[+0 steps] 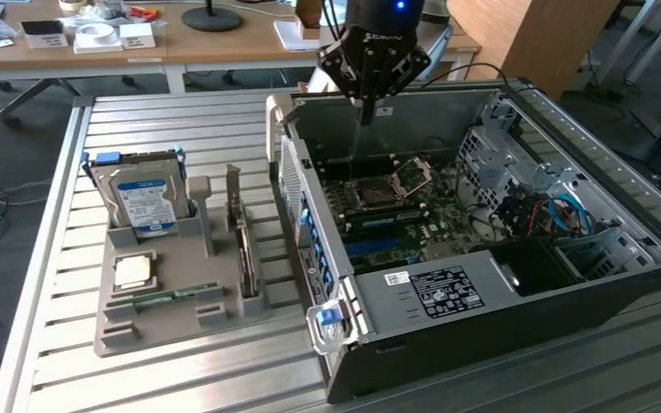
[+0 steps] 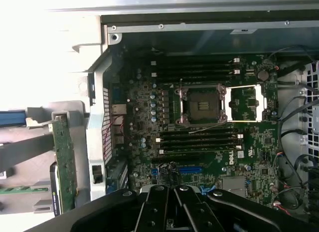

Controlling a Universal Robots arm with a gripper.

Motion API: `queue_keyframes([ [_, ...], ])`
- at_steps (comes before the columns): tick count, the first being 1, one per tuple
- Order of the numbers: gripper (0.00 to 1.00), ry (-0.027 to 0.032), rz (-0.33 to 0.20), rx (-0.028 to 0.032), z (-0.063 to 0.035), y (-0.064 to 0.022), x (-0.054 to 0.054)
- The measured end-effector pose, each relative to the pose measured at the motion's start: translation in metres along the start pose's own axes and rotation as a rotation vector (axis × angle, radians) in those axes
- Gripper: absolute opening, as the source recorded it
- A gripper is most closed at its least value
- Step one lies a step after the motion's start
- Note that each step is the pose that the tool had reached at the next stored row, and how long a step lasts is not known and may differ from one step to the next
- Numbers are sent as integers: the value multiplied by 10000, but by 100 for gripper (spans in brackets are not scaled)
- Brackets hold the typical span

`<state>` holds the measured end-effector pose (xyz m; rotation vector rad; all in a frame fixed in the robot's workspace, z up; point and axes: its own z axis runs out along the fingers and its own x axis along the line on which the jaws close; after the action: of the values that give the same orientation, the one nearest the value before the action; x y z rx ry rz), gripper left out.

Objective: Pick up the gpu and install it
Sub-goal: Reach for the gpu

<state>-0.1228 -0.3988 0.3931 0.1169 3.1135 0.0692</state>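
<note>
Exterior view: my gripper (image 1: 367,110) hangs above the open computer case (image 1: 480,340), fingers pinched together and holding nothing. The gpu (image 1: 244,256) stands on edge in the grey holder (image 1: 158,325), just beside the case, on the exterior view's left.

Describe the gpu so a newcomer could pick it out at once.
On the slatted table, a grey holder tray sits on the exterior view's left of the open computer case. The gpu stands on edge in the tray's side nearest the case. Unlike the boxy blue-labelled hard drive and the flat-lying memory stick, it is a thin upright card.
</note>
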Motion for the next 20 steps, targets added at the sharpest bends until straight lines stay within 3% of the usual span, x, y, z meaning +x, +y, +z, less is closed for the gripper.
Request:
queue_keyframes([
  [20,11,2,-2,2,0,-20,256],
])
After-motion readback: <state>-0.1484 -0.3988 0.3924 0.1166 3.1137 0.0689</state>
